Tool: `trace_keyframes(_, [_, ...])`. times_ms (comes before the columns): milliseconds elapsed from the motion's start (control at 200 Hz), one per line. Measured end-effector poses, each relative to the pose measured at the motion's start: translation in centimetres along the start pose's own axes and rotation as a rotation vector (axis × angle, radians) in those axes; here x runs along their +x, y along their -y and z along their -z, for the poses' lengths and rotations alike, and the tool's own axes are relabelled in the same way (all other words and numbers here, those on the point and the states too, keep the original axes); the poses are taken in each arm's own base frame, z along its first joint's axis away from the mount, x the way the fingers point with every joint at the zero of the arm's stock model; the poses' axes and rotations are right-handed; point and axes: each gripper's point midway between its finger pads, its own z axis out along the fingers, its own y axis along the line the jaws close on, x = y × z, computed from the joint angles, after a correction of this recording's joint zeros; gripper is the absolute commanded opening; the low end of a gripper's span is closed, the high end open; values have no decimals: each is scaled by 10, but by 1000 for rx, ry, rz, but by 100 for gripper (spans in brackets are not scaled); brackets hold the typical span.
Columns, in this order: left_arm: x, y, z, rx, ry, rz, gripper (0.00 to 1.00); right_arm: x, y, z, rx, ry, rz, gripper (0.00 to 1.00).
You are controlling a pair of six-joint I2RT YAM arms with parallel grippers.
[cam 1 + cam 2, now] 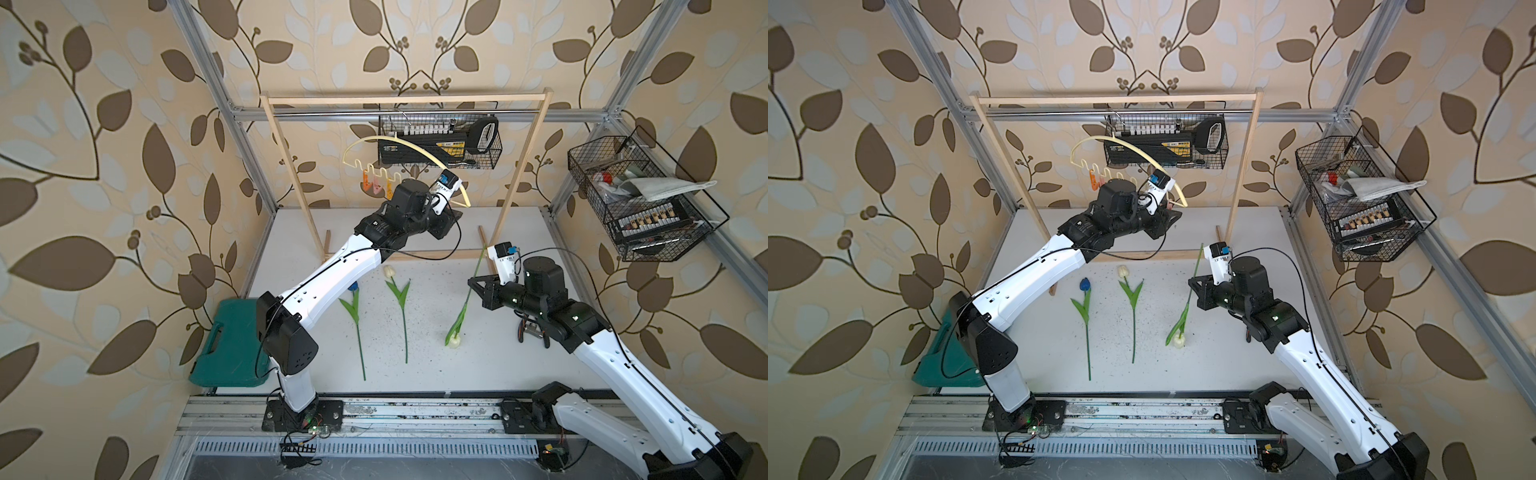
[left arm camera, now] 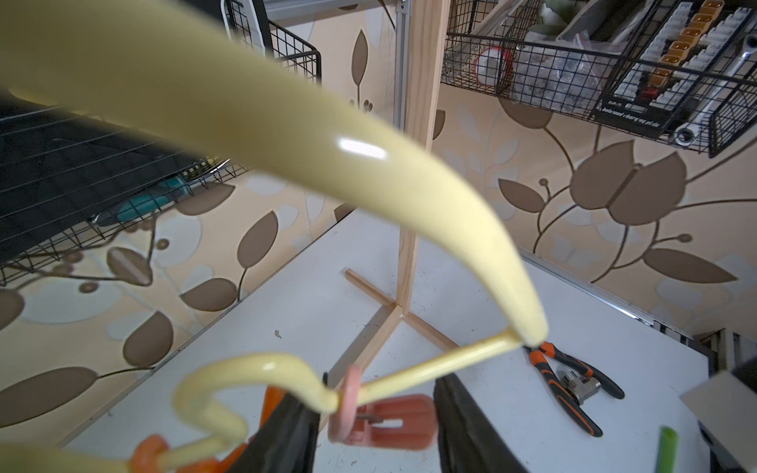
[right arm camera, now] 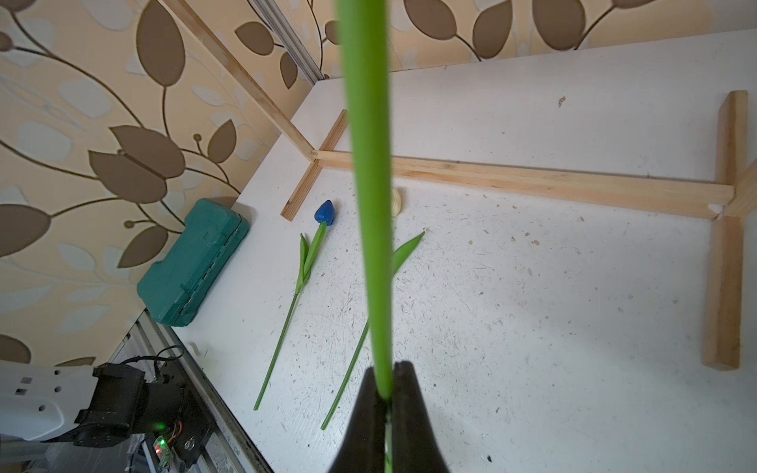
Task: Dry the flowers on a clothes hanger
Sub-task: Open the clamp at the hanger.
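Three flowers (image 1: 400, 294): one blue tulip (image 1: 1085, 284) toward nine o'clock on the table (image 1: 498, 365), one lying cream tulip (image 1: 389, 272) mid-table, one hanging cream tulip (image 1: 454, 340) toward three. One clothes hanger (image 2: 286, 135). Its clips (image 1: 376, 187) look like four, though the left arm (image 1: 332, 270) hides part of the row. Two wire baskets: back basket (image 1: 496, 160) at twelve, side basket (image 1: 582, 170) at two. One wooden rack (image 3: 532, 180), one green case (image 1: 228, 345), one pair of pliers (image 2: 553, 381).

A teal tool case (image 1: 226, 345) lies at the tabletop's (image 1: 498, 365) 8 o'clock edge. A light wooden rack frame (image 1: 291, 166) stands across 12 o'clock. Behind it hangs a black wire basket (image 1: 495, 160); a second wire basket (image 1: 584, 176) hangs at 2 o'clock. Orange-handled pliers (image 2: 573, 383) lie near the rack's foot.
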Motion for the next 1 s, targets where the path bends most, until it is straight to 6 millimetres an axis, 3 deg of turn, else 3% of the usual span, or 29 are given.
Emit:
trace_keyframes(225, [1, -1, 0, -4, -4, 3, 57, -1, -1, 0, -4, 2, 1, 5])
trace_keyframes(625, [2, -1, -1, -5, -6, 0, 56, -1, -1, 1, -4, 2, 1, 6])
trace_keyframes(1005, [10, -8, -9, -61, -27, -10, 62, -2, 0, 1, 0, 5, -2, 5])
